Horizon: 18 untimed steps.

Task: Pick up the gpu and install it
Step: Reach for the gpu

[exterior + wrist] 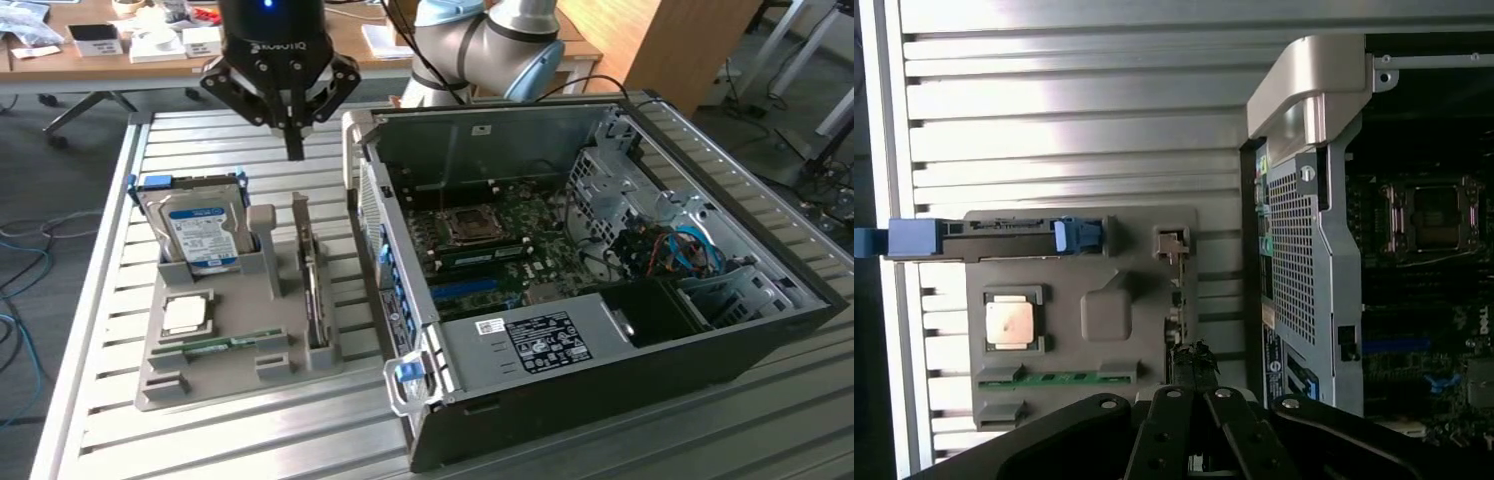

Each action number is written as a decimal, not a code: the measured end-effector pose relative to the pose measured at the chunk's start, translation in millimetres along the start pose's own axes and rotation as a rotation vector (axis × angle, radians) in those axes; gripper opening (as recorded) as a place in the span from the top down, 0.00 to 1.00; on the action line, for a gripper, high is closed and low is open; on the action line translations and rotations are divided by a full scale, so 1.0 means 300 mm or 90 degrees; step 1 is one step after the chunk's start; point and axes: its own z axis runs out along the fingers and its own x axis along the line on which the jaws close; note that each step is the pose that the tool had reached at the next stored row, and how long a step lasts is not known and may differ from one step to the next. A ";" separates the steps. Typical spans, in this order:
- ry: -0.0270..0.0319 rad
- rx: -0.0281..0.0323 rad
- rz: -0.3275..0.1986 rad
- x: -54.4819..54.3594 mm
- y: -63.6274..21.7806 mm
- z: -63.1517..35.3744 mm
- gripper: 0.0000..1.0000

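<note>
The gpu stands on its edge in a slot of the grey holder, on the side nearest the open computer case. From above, the gpu is a thin dark strip with its metal bracket end toward the hard drive. My gripper hangs above the slatted table, past the holder's far end, fingers pointing down and shut on nothing. In the wrist view my gripper sits over the card's end, high above it.
The holder also carries a blue-labelled hard drive, a CPU and a RAM stick. The case's motherboard lies exposed. The case wall rises close beside the gpu. Desks with clutter stand behind.
</note>
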 end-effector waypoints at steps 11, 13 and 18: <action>0.0000 0.0000 0.000 0.010 -0.057 -0.003 0.89; 0.0000 -0.0001 0.000 0.010 -0.069 -0.003 0.89; 0.0000 0.0000 0.000 0.010 -0.076 -0.004 0.89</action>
